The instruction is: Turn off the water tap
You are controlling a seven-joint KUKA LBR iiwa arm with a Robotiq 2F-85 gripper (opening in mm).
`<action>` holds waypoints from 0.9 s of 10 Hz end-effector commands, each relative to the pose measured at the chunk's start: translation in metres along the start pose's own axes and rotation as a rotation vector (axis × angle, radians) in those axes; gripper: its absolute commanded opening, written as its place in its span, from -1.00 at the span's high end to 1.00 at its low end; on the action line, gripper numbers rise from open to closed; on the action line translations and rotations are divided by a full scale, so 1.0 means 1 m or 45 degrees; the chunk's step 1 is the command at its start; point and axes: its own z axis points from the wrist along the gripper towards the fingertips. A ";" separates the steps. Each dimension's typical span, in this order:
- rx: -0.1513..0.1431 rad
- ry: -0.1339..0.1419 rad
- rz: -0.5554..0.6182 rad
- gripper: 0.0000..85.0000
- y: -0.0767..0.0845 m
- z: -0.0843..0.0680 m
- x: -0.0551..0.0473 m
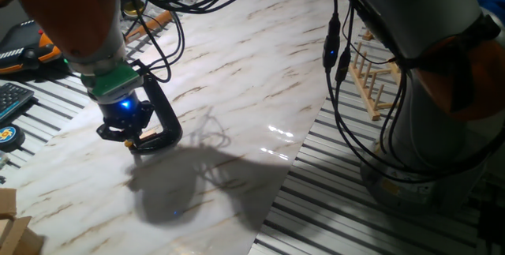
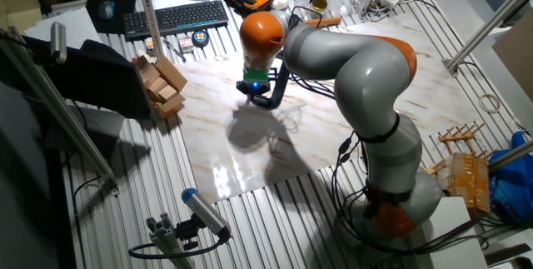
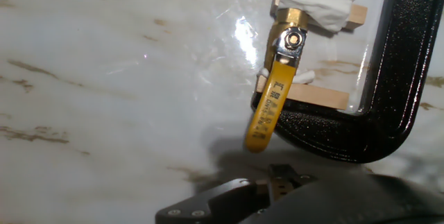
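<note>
So the big grey and orange arm (image 2: 358, 69) reaches over from the right side of the other fixed view and bends down onto a white marbled surface (image 1: 237, 73), which sits on a ribbed metal bench. Around the edges there's a keyboard (image 2: 175, 17), a stack of wooden blocks (image 2: 160, 86) and a little wooden rack (image 1: 377, 77) off to the side.

Next size down is the black C-clamp (image 3: 399, 78), lying flat on the surface right under the arm's wrist. In the hand view its curved frame wraps around the right and bottom of the picture, and it's pinching a couple of small wood strips (image 3: 316, 96) with some white padding (image 3: 326, 9).

The water tap (image 3: 290, 33) is held in that clamp between the wood bits: a small brass body with a silver nut on top, and its flat yellow lever (image 3: 267, 109) angles down and a bit left, over the clamp's lower arm.

The claw (image 1: 126, 126) hovers just above the tap with a blue light glowing. Only one dark finger (image 3: 229, 200) shows at the bottom edge of the hand view, so I can't tell how wide it's set.
</note>
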 end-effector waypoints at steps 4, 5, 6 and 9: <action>0.024 -0.007 -0.028 1.00 -0.004 0.001 -0.007; 0.021 -0.006 -0.032 1.00 -0.006 0.002 -0.009; 0.019 -0.005 -0.036 1.00 -0.008 0.005 -0.010; 0.012 -0.007 -0.034 1.00 -0.008 0.006 -0.010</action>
